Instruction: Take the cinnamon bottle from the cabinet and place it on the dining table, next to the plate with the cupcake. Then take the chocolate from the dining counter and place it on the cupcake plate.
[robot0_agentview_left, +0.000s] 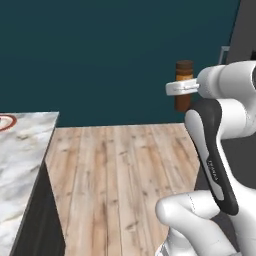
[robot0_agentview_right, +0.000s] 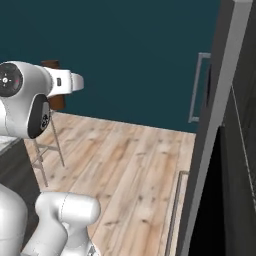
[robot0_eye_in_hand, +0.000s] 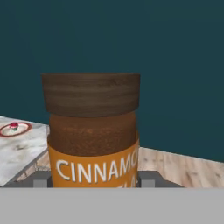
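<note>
Cinnamon bottle (robot0_eye_in_hand: 92, 131) rides upright in your claw (robot0_eye_in_hand: 94, 180), clamped low on the label so the cap stays clear. It's up in the air over the wood floor (robot0_agentview_left: 120, 175); the bench (robot0_agentview_left: 20, 165) with the plate (robot0_eye_in_hand: 15, 129) lies left.

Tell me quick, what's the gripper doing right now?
Gripper: closed on the cinnamon bottle, held upright and carried in the air, short of the marble table.
</note>
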